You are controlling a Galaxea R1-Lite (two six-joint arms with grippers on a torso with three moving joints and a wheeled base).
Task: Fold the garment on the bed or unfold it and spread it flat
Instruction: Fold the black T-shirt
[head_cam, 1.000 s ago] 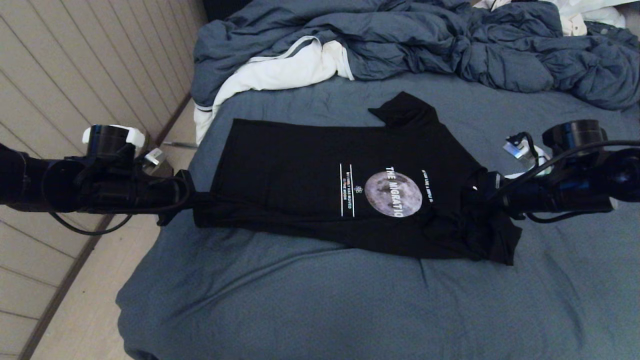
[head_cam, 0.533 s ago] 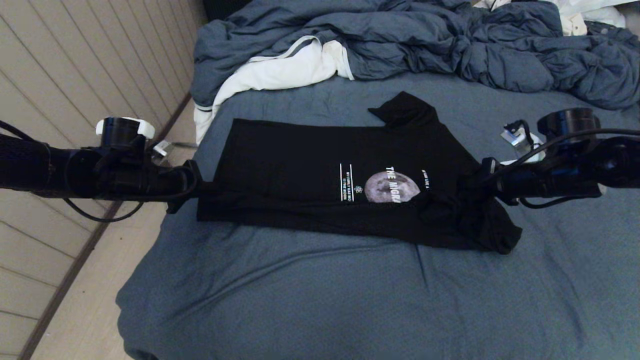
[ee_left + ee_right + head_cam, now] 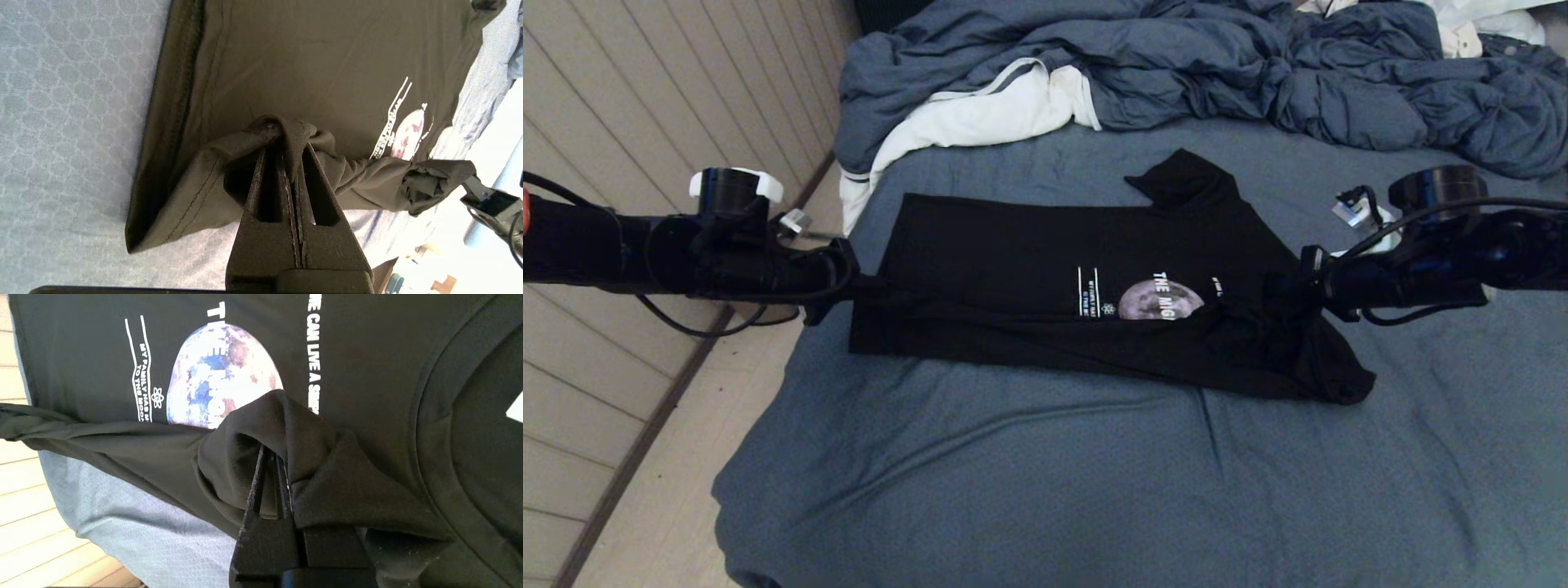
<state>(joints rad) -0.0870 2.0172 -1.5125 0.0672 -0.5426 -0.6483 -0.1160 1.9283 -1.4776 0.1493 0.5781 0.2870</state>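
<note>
The left gripper [image 3: 286, 134] has its fingers pressed together on a bunched fold of the garment [image 3: 1029, 261] at the hem end, and the right gripper [image 3: 271, 457] pinches a similar wad of black cloth near the shoulder, just below the collar. In the head view the left gripper [image 3: 862, 290] sits at the shirt's left edge and the right gripper [image 3: 1278, 290] at its right end, with the near long edge lifted between them and drawn over the chest.

The T-shirt lies lengthwise across the middle of the bed [image 3: 1013, 474], well short of the rumpled duvet [image 3: 1176, 65] and the white cloth [image 3: 980, 114] behind it. By my reading, a lengthwise fold is under way: the raised edge already covers the lower part of the moon print [image 3: 1160, 300], the far sleeve lies flat and unfolded, and laying the edge down plus the cross-folds remain.

Readable on the chest are "THE MIG", the rest covered, and, in the right wrist view, "MY FAMILY HAS M… TO THE MOON" and "…E CAN LIVE A SIMP…"; the small lines are partly hidden, so those may be incomplete.
</note>
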